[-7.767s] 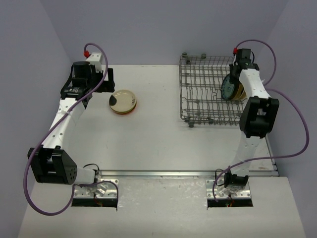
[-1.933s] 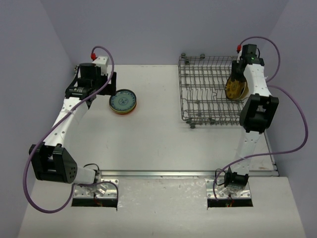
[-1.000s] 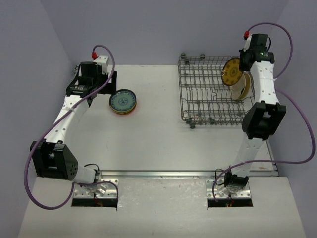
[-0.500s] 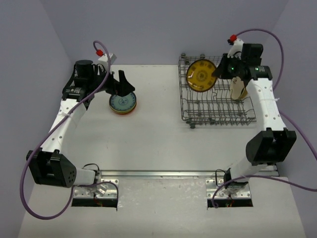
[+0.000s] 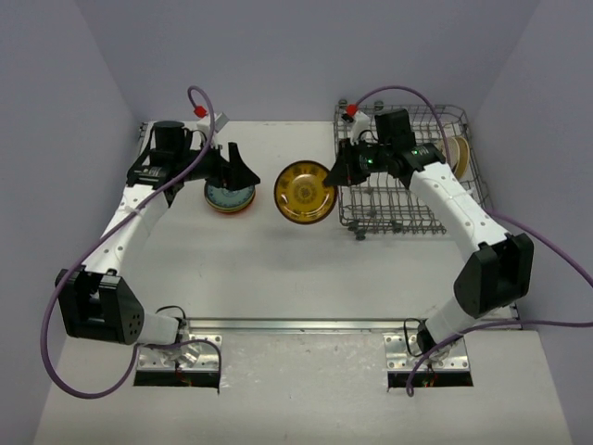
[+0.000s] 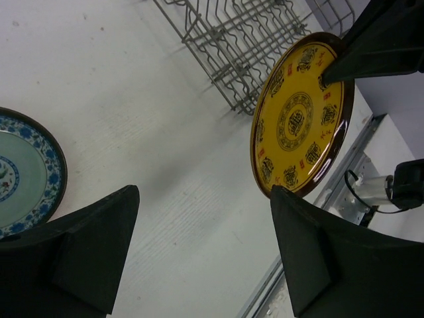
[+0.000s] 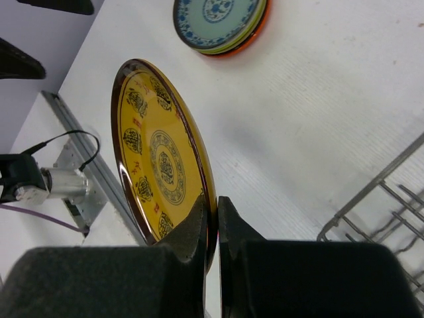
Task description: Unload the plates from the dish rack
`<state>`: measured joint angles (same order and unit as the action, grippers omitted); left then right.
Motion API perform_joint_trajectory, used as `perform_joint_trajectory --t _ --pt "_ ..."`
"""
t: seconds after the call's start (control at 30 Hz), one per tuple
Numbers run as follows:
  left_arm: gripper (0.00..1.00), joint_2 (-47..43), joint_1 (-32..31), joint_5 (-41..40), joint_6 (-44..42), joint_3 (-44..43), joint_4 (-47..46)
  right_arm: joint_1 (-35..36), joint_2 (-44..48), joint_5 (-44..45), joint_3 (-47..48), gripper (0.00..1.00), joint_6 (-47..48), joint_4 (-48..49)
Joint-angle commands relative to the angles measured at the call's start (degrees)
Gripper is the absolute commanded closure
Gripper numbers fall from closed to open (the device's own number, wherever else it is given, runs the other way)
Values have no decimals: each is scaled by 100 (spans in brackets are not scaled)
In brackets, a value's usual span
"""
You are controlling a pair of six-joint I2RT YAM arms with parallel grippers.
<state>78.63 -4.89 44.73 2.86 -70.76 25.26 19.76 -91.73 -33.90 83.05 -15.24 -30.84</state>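
Right arm (image 5: 447, 198) stretched leftward past dish rack (image 5: 408, 209); right gripper (image 7: 213, 202) clamped on yellow plate (image 5: 305, 192) rim, plate on edge above table (image 5: 278, 269). Left gripper (image 5: 233, 165) over plate stack (image 5: 230, 197), jaws spread.

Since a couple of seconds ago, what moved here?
The right gripper, shut on the yellow patterned plate, lifted it out of the dish rack and carried it left over the table. The left gripper swung toward it, jaws open. The plate stack, rack and tan plate stayed put.
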Motion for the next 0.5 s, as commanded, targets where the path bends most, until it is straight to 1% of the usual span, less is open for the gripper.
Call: perform_joint_trajectory --t 0.0,0.17,0.3,0.33,0.47 --pt "27 159 -393 -82 -530 -85 89 366 -193 -380 296 100 19 238" --pt "34 297 -594 -160 -692 -52 210 621 -343 -363 365 100 71 153" --pt "44 319 -669 -180 -732 38 199 720 -345 -370 418 100 100 133" --pt "47 319 -681 -176 -745 53 198 730 -346 -382 443 100 99 123" --pt "72 324 -697 -201 -782 45 190 739 -380 -385 514 100 87 109"
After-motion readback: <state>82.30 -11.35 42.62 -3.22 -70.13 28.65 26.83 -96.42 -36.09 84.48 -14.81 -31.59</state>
